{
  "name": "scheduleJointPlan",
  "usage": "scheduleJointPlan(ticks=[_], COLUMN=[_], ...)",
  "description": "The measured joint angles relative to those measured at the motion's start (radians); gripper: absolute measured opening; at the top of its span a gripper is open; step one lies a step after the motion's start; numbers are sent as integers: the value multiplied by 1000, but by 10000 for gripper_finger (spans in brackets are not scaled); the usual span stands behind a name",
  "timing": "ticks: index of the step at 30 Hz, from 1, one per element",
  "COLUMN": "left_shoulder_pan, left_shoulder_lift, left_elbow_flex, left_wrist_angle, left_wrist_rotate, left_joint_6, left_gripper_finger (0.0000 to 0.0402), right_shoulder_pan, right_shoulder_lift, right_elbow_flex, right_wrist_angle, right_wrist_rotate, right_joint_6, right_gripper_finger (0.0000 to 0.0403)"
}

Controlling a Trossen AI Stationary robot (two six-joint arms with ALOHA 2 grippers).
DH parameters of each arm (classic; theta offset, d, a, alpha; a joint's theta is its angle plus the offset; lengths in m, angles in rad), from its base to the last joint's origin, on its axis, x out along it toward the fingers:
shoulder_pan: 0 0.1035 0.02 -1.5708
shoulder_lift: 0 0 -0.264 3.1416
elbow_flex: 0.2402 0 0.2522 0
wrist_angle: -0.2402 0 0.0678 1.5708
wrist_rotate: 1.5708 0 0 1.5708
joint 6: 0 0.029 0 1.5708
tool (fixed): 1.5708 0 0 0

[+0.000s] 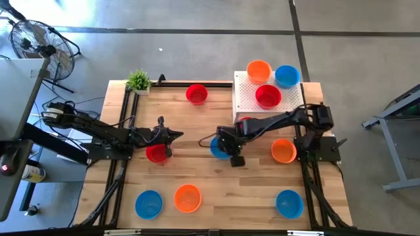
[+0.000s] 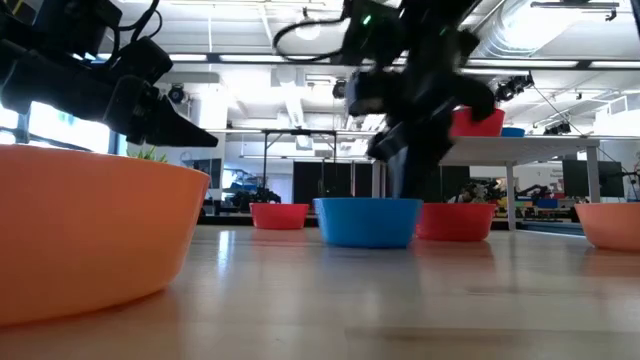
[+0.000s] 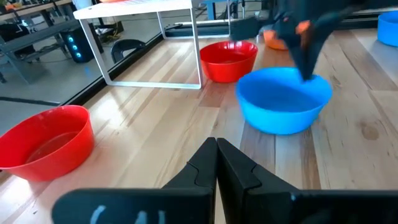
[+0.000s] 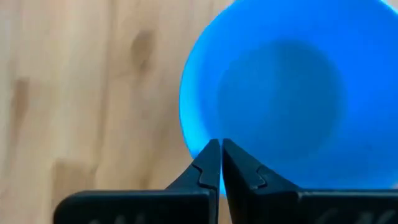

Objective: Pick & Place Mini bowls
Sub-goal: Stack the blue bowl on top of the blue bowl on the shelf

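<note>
A blue mini bowl point(image 1: 214, 150) point(image 2: 368, 220) point(image 4: 286, 93) sits flat on its base at the table's middle. My right gripper point(image 1: 224, 147) point(image 4: 220, 148) is shut at that bowl's rim, pointing down. My left gripper point(image 1: 178, 136) point(image 3: 216, 143) is shut and empty, hovering left of the blue bowl, just past a red bowl point(image 1: 156, 153) point(image 3: 45, 140). Other mini bowls stand on the table: red point(image 1: 196, 94), orange point(image 1: 283, 151), blue point(image 1: 149, 204), orange point(image 1: 188, 198), blue point(image 1: 289, 203). My right gripper holds nothing, its fingers shut together at the blue bowl's rim point(image 4: 198, 144). It comes from above, pointing down. The bowl stands level on the table point(image 2: 368, 244).
A white perforated stand point(image 1: 246, 98) at the far right carries an orange point(image 1: 258, 70), a blue point(image 1: 287, 76) and a red bowl point(image 1: 268, 96); another red bowl point(image 3: 228, 59) sits under it. A small green plant point(image 1: 138, 80) stands at the far left corner. Black rails edge the table.
</note>
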Motion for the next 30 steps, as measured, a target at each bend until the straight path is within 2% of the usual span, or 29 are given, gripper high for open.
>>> scheduleJointPlan(ticks=[3, 9, 16, 23, 30], left_shoulder_pan=[0, 0, 0, 0, 0], left_shoulder_lift=[0, 0, 0, 0, 0], left_elbow_flex=[0, 0, 0, 0, 0], left_wrist_angle=[-1, -1, -1, -17, -24], left_wrist_rotate=[0, 0, 0, 0, 0], left_joint_6=[0, 0, -6, -10, -10], left_gripper_finger=[1, 1, 1, 1, 1], right_shoulder_pan=[57, 176, 197, 127, 85], right_shoulder_lift=[-49, -155, -189, -184, -184], right_elbow_flex=[-1, -2, -4, -141, -285], right_wrist_angle=[-102, -156, -157, -70, 182], right_wrist_rotate=[51, 271, 515, 499, 416], right_joint_6=[44, 222, 595, 726, 758], right_gripper_finger=[6, 13, 72, 124, 123])
